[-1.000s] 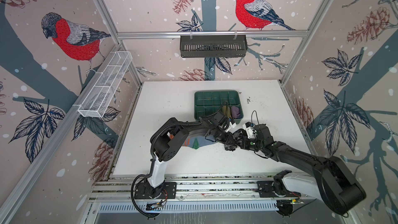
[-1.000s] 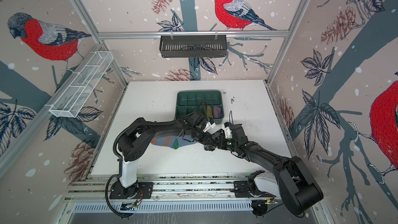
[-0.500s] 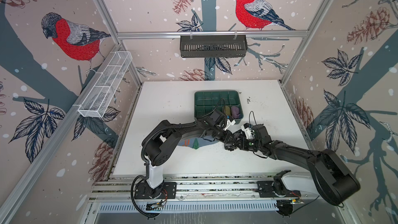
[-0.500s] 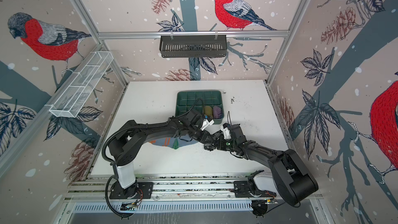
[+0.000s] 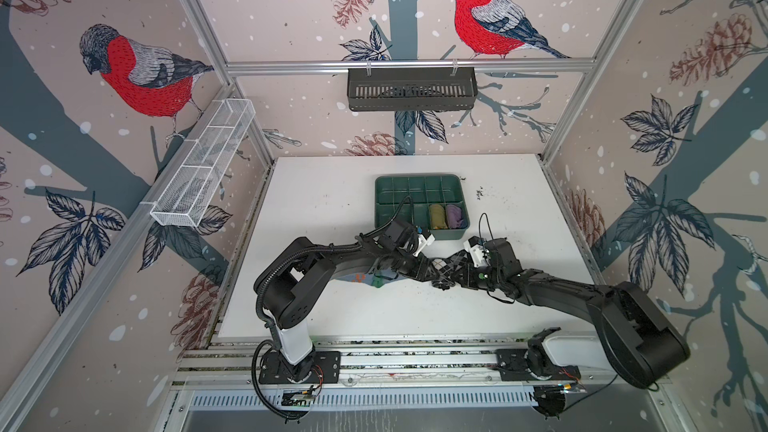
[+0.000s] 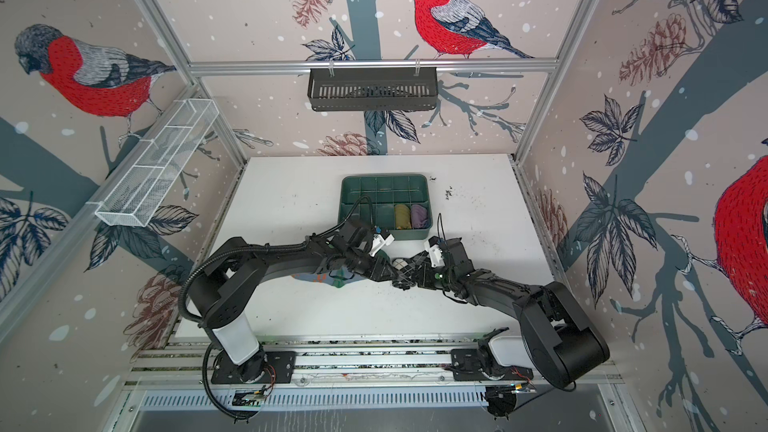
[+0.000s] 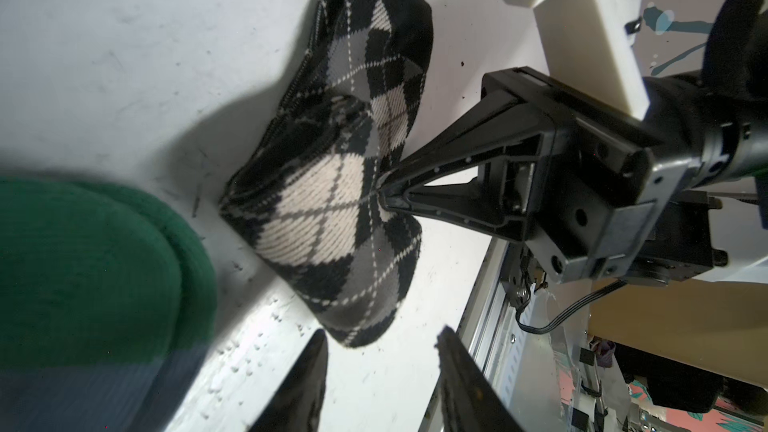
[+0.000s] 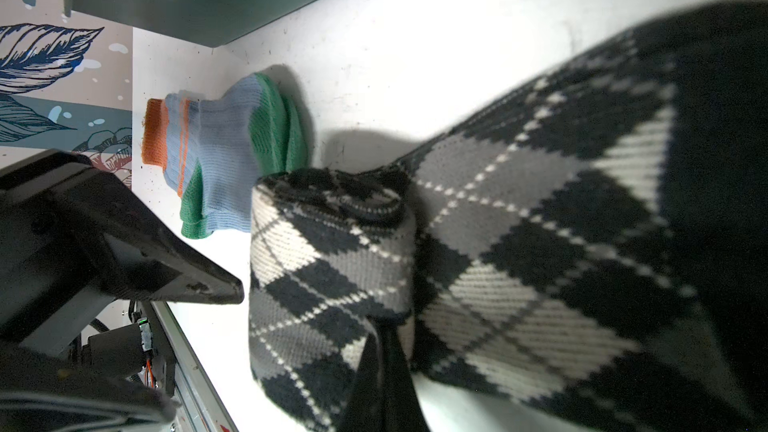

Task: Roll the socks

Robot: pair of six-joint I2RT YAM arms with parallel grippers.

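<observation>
Argyle sock [image 7: 332, 218] knitted cloth, matt; table [image 7: 124, 35] white, smooth, scuffed; tray [image 5: 399, 193] green plastic.

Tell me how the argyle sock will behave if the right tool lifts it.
Probably floppy: the argyle sock bunches and creases where the right tool pinches it. Likely light, being thin knit. Its fold may fall open, since the left tool stands open beside it.

The left arm [image 5: 316, 272] and right arm [image 5: 582, 297] are matte black jointed links on white cylindrical base segments [image 5: 293, 342] bolted to black plates [image 5: 328, 361]. A ribbed black conduit [image 5: 328, 248] runs along the left; white camera mounts [image 5: 424, 239] sit at the wrists. The right gripper [image 7: 381, 197] has hollow triangular black fingers [image 7: 457, 147].
</observation>
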